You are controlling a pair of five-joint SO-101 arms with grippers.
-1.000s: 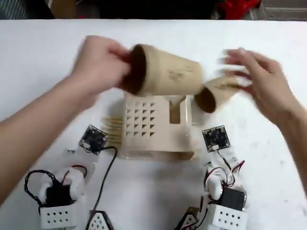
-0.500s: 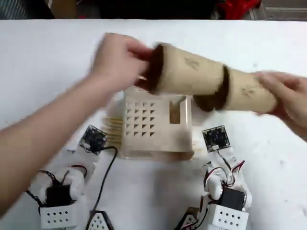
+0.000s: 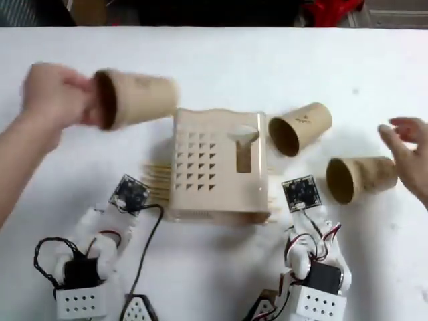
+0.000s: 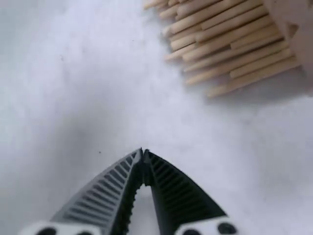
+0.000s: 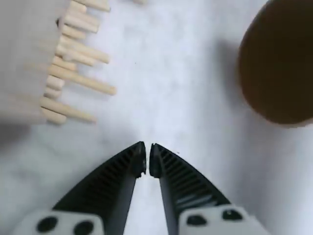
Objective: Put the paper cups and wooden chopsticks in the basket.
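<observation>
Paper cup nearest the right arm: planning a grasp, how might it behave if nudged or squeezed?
Lying on its side, the paper cup likely rolls in a curve, since it tapers. Open-mouthed paper: probably light and easily crushed.

Basket (image 3: 215, 194) blocks the table's (image 3: 221, 60) middle, chopsticks (image 3: 155, 180) flanking it.

In the high view, a hand (image 3: 50, 93) at the upper left is smeared with blur, and so is the cup (image 3: 137, 98) it holds. A second hand (image 3: 409, 144) is cut by the right edge. The basket (image 3: 214, 167) at centre hides most of the chopsticks (image 3: 156, 179); only their ends stick out at its left and right sides. Both arms are cut by the lower edge.

In the left wrist view, the chopsticks (image 4: 230, 44) and a blurred basket corner (image 4: 296, 24) run off the frame.

In the right wrist view, a cup (image 5: 276, 63) is cut by the edge. The blurred basket (image 5: 27, 54) covers the far parts of the chopsticks (image 5: 80, 80).
</observation>
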